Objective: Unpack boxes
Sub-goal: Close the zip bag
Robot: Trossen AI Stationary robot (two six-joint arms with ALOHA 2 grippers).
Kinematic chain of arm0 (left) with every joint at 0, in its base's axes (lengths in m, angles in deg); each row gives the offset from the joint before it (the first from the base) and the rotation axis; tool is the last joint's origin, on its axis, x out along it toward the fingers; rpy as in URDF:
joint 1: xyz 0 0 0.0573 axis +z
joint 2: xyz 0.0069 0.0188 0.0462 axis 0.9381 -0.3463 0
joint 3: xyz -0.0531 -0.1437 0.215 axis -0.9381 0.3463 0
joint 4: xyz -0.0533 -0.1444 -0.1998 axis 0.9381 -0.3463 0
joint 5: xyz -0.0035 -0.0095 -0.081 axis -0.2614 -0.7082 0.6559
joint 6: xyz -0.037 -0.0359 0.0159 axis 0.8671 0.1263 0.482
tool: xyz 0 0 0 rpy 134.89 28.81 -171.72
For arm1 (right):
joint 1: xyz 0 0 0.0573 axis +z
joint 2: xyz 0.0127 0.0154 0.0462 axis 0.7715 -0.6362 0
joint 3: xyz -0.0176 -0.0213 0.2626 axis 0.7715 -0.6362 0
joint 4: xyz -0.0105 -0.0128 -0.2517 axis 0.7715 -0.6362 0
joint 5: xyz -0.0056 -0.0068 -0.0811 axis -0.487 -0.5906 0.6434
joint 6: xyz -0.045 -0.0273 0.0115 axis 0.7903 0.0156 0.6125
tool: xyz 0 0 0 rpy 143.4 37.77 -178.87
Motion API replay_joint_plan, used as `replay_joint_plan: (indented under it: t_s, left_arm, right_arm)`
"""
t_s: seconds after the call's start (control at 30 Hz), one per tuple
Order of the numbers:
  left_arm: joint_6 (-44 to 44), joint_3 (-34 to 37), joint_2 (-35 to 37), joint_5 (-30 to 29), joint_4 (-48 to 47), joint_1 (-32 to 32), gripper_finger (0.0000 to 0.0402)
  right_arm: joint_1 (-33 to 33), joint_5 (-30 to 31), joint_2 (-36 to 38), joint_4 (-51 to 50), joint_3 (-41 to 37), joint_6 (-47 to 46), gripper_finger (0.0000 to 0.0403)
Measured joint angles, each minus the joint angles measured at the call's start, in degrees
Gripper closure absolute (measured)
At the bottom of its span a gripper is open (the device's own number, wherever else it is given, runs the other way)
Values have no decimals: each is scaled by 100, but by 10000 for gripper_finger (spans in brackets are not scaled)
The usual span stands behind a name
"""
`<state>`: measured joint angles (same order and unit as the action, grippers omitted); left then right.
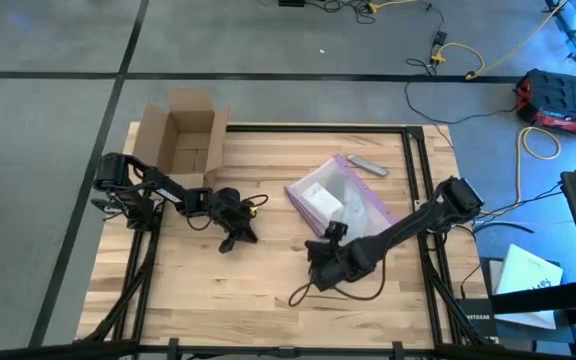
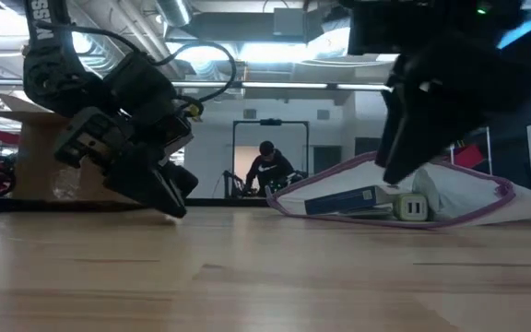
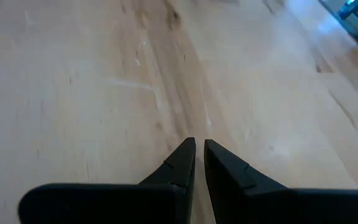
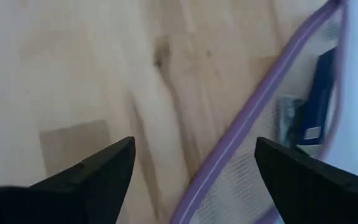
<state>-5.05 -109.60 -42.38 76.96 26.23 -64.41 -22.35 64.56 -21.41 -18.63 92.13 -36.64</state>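
Box: a brown cardboard box (image 1: 180, 143) stands at the table's far left corner, flaps spread open, its inside bare cardboard as seen from above; in the low view it shows as a brown wall (image 2: 40, 152) behind the left arm.
Left gripper: the left gripper (image 1: 236, 237) sits low over the wood, near the box and well apart from the bag; its two dark fingers (image 3: 182, 163) are pressed nearly together with only a thin slit between them, and nothing is held.
Right gripper: the right gripper (image 1: 335, 232) hovers at the near edge of the bag; its fingers (image 4: 101, 174) stand spread wide, bare wood and the bag's purple edge showing between them, gripping nothing.
Bag: a clear plastic bag (image 1: 340, 198) with a purple zip edge lies flat at the table's middle-right; inside it show a dark blue flat item (image 2: 344, 199) and a small white block (image 2: 411, 207).
Tool: a small grey knife-like tool (image 1: 366, 165) lies on the wood just beyond the bag's far corner.
Table: a pale butcher-block table (image 1: 208, 290) with a dark frame.
Room: a person (image 2: 267, 169) in dark clothing is visible far behind the table in the low view.
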Motion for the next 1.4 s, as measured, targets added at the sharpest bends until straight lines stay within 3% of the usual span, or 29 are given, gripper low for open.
replay_joint_plan:
  t_s: [0.2,0.37,0.53,0.73,1.13,1.23,1.4]
  left_arm:
    - [-8,0,0,-2,47,0,381]
    - [-92,0,0,-12,49,0,381]
    - [-141,0,0,-31,51,0,381]
    - [-243,-2,0,-33,51,0,381]
    - [-314,-7,0,-30,39,4,381]
    - [-311,-7,0,-28,43,4,381]
    - [-325,-7,0,-28,45,4,381]
  right_arm:
    - [122,212,-81,-88,7,417,116]
    - [87,197,-318,-595,7,-195,135]
    - [59,-95,-363,-503,7,-333,138]
    - [24,60,-380,-1033,4,-667,139]
    - [49,181,-884,-984,26,-939,145]
    - [50,277,-899,-951,24,-973,176]
    - [42,291,-919,-923,15,-992,275]
